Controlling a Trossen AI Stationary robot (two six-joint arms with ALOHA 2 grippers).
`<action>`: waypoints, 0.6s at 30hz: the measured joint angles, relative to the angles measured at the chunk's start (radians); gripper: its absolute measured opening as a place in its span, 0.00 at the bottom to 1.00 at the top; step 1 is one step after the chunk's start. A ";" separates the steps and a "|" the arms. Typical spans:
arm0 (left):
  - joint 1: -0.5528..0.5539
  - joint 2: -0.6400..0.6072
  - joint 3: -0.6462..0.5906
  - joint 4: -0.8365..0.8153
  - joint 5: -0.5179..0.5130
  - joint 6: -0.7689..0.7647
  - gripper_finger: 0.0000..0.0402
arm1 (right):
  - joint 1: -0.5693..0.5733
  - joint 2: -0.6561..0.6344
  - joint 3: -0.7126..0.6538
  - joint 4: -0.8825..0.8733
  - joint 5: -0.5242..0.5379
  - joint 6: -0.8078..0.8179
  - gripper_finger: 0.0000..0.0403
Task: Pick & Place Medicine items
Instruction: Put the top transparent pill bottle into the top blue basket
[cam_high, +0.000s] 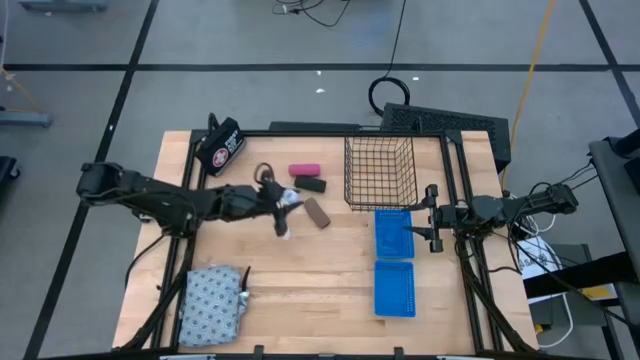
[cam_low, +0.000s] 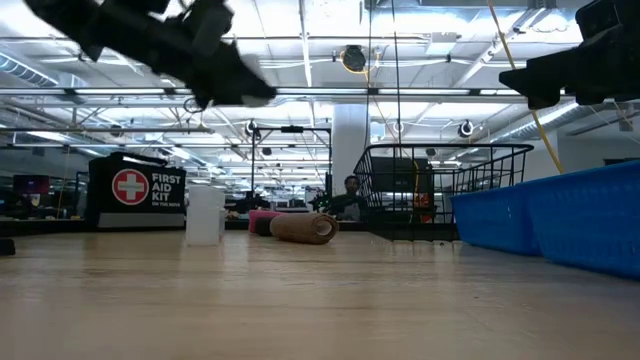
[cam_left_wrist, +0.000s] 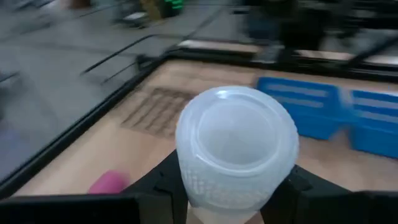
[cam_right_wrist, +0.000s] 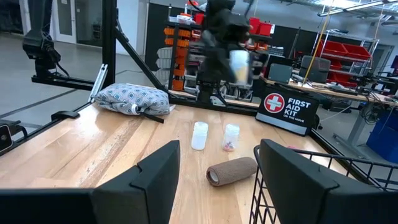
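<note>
My left gripper (cam_high: 283, 200) hangs above the table's middle, shut on a small white round bottle (cam_left_wrist: 236, 149); the right wrist view shows that bottle (cam_right_wrist: 239, 65) in the air. Two more white bottles (cam_right_wrist: 199, 135) (cam_right_wrist: 231, 137) stand upright on the wood below it. The pink piece (cam_high: 305, 170), the black piece (cam_high: 311, 184) and the brown piece (cam_high: 317, 212) lie close by. The patterned pouch (cam_high: 212, 300) lies flat at the near left corner. My right gripper (cam_high: 434, 218) is open and waits at the right edge. My left gripper pinches the white bottle between its two fingers (cam_left_wrist: 165, 183), one on each side of the ribbed wall (cam_left_wrist: 217, 186) below the lid. The lid (cam_left_wrist: 236, 134) faces the wrist camera. The bottle is lifted clear of the table.
A black wire basket (cam_high: 380, 172) stands at the far right of the middle. Two flat blue trays (cam_high: 393, 232) (cam_high: 395, 288) lie in front of it. The black first aid case (cam_high: 222, 145) sits at the far left. Bare wood lies between the pouch and the trays.
</note>
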 joint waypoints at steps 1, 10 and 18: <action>-0.014 0.026 0.021 -0.001 0.014 0.025 0.37 | 0.000 0.000 0.000 0.000 0.000 0.000 0.52; -0.074 0.319 0.111 0.226 0.133 0.107 0.35 | 0.000 0.000 0.000 0.000 0.000 0.000 0.52; -0.074 0.542 0.226 0.349 0.167 0.102 0.38 | 0.000 0.000 0.000 0.000 0.000 0.000 0.52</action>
